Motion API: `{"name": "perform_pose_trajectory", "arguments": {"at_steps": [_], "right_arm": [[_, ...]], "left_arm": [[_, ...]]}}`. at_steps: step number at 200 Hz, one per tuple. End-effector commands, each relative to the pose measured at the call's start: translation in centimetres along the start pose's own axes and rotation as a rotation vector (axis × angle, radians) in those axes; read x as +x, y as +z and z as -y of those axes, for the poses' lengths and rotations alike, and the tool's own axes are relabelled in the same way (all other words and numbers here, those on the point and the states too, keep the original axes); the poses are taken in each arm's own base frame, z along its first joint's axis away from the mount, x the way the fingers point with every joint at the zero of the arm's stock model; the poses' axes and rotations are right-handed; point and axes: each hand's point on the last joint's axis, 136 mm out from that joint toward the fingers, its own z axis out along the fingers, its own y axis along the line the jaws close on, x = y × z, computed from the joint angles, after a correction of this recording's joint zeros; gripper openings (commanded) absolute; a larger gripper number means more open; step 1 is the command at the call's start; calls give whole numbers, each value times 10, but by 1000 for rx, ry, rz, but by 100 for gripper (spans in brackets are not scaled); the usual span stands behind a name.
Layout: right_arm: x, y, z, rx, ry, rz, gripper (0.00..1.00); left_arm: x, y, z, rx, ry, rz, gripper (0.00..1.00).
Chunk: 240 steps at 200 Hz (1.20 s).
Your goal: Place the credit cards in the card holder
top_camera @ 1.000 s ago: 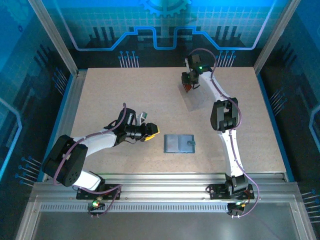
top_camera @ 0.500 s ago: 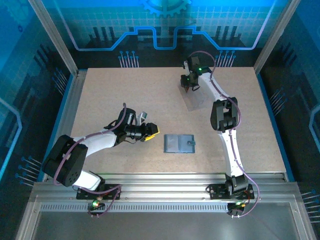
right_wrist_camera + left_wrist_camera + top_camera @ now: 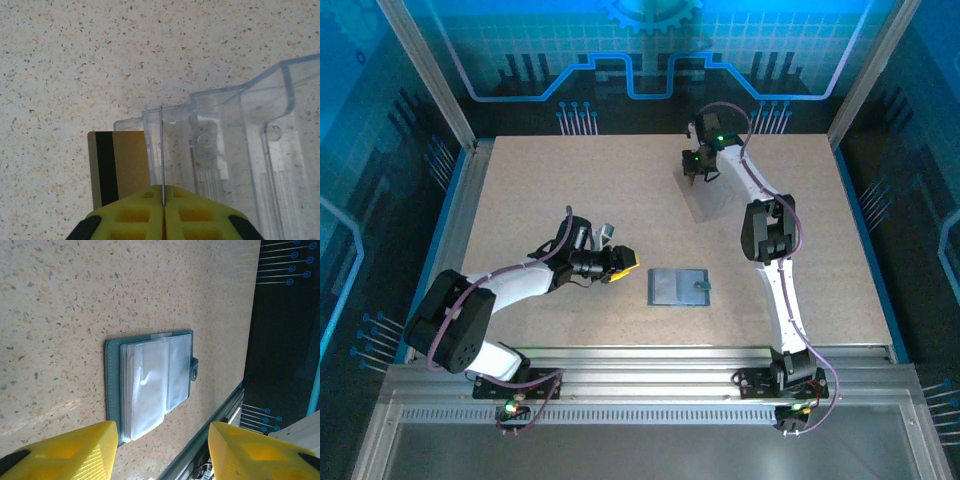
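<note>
A: Enclosure, left to right?
B: Blue-lit wall panels (image 3: 520, 60) printed with circuit lines, aluminium frame posts (image 3: 425, 75) at the corners; speckled beige table (image 3: 550, 190), matte, with a ribbed metal rail (image 3: 640, 362) along the near edge
A: Left gripper (image 3: 628, 263)?
B: Low over the table, left of centre, yellow fingers parted, nothing between them; card holder (image 3: 150, 385) just ahead of it, lying open and flat, clear pockets up, snap tab on its right edge
A: Right gripper (image 3: 163, 195)?
B: Far side, right of centre, closed on a thin card (image 3: 162, 150) seen edge-on, at the end of the clear tray (image 3: 240, 140); striped card (image 3: 120, 165) just left of it, tan with a dark band
</note>
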Motion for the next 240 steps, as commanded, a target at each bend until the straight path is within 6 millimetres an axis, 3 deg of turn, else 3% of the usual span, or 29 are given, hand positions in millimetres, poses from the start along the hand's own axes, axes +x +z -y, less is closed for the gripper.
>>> {"name": "perform_pose_trajectory", "arguments": {"at_steps": [1,24,103,149,194,201,240], "right_arm": [[-7,-14,6,3,20,5,5],[-2,-16,4,-4,24,-7,0],[20,-30,-4,-9,20,-34,0],[23,-42,-6,-8,21,-29,0],[6,-54,-13,-13,13,13,0],[-4,-69,-17,-19,11,51,0],[-24,-102,-36,-18,-20,165,0]], "left_arm": [[1,0,3,30,10,-14,53],[1,0,3,34,11,-15,53],[2,0,6,47,8,-21,54],[3,0,7,55,8,-27,54],[5,4,6,42,21,-40,59],[6,5,5,35,25,-46,59],[10,13,2,9,36,-74,59]]}}
